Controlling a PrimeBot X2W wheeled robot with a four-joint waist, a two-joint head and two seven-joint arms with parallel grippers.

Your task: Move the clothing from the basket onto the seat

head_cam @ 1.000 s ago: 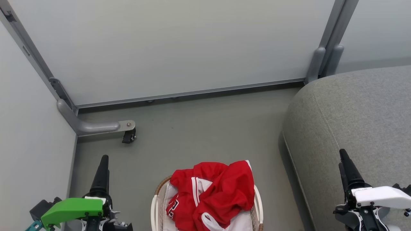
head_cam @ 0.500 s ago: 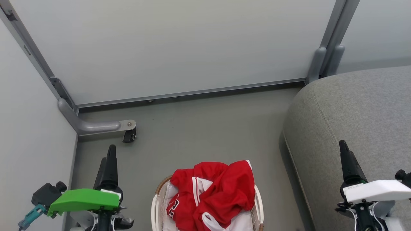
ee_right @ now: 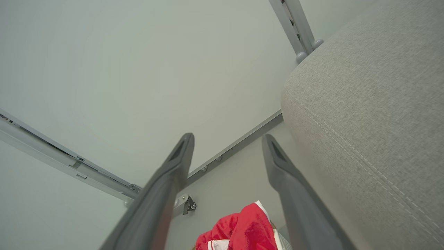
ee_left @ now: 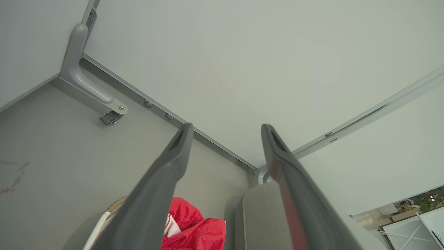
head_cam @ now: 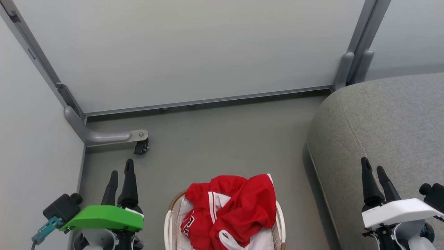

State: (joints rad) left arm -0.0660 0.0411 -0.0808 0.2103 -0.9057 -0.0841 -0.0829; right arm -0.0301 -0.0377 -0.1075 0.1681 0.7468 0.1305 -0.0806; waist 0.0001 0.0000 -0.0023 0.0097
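Clothing, a crumpled red heap with white stripes, fills the basket, which stands on the grey floor at the bottom centre of the head view, near the seat and to its left. The left gripper hangs over the floor left of the basket, fingers parted and holding nothing; the right gripper — likewise spread and empty — hovers above the seat's near edge.
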